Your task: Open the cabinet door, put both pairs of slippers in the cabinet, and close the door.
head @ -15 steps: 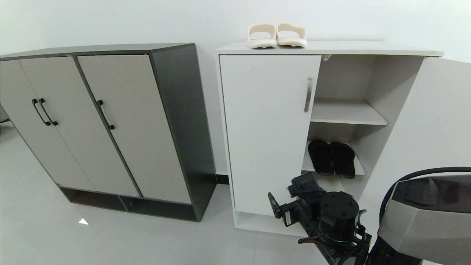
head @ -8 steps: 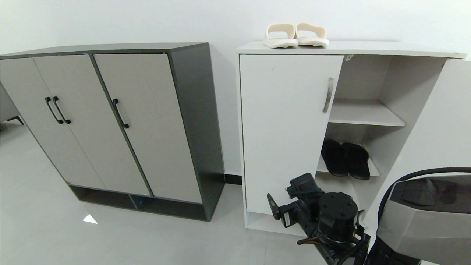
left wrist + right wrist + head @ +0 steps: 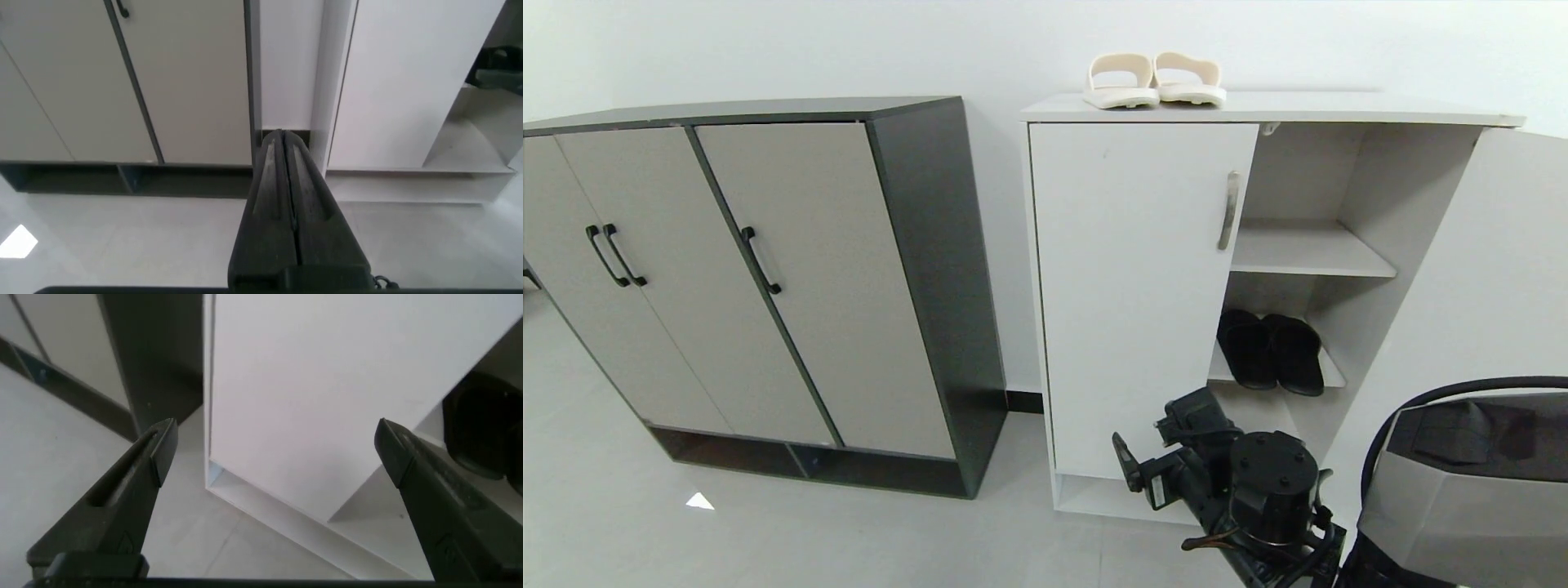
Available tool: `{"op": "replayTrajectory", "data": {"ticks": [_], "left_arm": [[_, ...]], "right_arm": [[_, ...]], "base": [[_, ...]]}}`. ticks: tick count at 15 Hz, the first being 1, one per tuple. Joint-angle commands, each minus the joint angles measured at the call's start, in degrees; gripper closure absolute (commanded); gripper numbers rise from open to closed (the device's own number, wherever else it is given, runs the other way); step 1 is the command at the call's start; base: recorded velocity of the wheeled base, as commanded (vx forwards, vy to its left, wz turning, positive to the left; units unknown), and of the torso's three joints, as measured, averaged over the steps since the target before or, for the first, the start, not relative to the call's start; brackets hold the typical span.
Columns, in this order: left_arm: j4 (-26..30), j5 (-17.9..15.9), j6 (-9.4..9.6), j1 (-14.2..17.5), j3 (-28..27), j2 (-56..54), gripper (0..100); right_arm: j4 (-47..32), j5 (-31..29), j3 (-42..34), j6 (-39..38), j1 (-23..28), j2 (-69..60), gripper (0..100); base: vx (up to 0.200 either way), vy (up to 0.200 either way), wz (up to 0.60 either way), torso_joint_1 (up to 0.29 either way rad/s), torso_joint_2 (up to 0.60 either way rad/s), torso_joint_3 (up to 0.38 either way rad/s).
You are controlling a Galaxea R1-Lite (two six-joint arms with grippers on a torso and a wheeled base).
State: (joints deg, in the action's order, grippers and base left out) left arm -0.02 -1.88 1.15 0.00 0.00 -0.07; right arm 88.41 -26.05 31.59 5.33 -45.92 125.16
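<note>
Cream slippers: the pair [image 3: 1154, 80] sits on top of the white cabinet [image 3: 1347, 107], above its shut left door [image 3: 1131, 294] and near the front edge. The two touch side by side, long axes running front to back, heels toward the robot and straps toward the wall.
Black slippers: the pair [image 3: 1270, 349] lies inside on the lower shelf [image 3: 1333, 376], side by side and touching, long axes running into the cabinet and angled a little. I cannot tell which end is the toe.
Cabinet door: the right door [image 3: 1490, 261] stands swung wide open, baring both shelves; the upper shelf [image 3: 1307, 250] is bare.
Left gripper: its jaws [image 3: 282, 140] are pressed together, low over the floor [image 3: 849, 535], facing the gap between the white cabinet and the dark cabinet [image 3: 931, 269].
Right gripper: its jaws [image 3: 276, 431] are spread wide, holding nothing, facing the lower corner of the shut left door.
Change: the whole head view has swung compared with half a second ago, so both cabinets sit further left in it. Both pairs of slippers keep their places on the cabinet.
</note>
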Motion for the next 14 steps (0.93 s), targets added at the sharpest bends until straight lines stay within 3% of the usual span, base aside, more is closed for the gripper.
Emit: {"op": "replayTrajectory", "data": {"ticks": [1,10,14], "left_arm": [[0.02,0.03,0.00,0.00,0.00,0.07,100],[0.02,0.03,0.00,0.00,0.00,0.07,100],[0.02,0.03,0.00,0.00,0.00,0.07,100]], "right_arm": [[0.10,-0.05,0.14,0.03,0.13,0.61,0],[0.01,-0.05,-0.03,0.03,0.13,0.70,0],[0.10,-0.05,0.05,-0.05,0.22,0.70,0]], "base": [[0.000,0.000,0.00,0.000,0.00,0.000],[0.000,0.000,0.00,0.000,0.00,0.000],[0.000,0.000,0.00,0.018,-0.20,-0.299]]}}
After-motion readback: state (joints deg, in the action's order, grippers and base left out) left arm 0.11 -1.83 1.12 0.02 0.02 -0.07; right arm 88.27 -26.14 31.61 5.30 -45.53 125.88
